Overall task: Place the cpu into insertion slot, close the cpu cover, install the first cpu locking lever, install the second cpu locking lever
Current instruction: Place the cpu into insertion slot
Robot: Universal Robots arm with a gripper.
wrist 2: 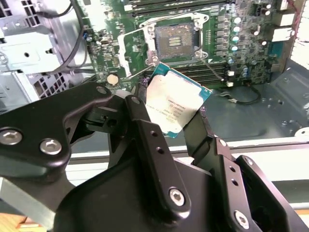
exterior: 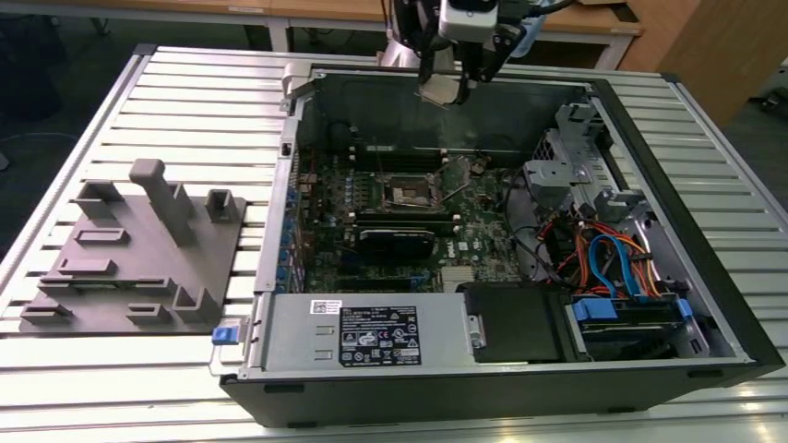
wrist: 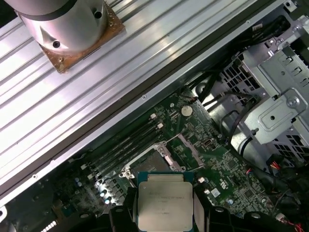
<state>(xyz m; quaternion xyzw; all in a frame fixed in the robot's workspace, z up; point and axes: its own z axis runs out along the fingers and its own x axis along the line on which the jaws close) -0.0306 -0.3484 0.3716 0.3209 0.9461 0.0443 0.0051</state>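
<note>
My gripper [exterior: 444, 85] hangs above the far wall of the open computer case [exterior: 689, 305], shut on the cpu [wrist 2: 176, 104]. In both wrist views the square silver-topped chip with its blue-green rim sits between the black fingers [wrist 2: 140, 121], which press on two opposite edges. The cpu [wrist: 165, 200] is high above the green board. The insertion slot [wrist 2: 176, 38] lies open on that board, a dark square in a silver rim, also seen at the board's middle [exterior: 407, 191]. The cpu cover [wrist 2: 131, 48] stands flipped up beside the insertion slot [wrist: 150, 166].
A grey fixture block [exterior: 136, 249] lies on the slatted table at the exterior view's left. Inside the case are a black card [exterior: 397, 245], a power supply [exterior: 369, 334], coloured cables [exterior: 603, 258] and a metal drive cage [exterior: 560, 171]. The arm's base [wrist: 67, 24] stands behind the case.
</note>
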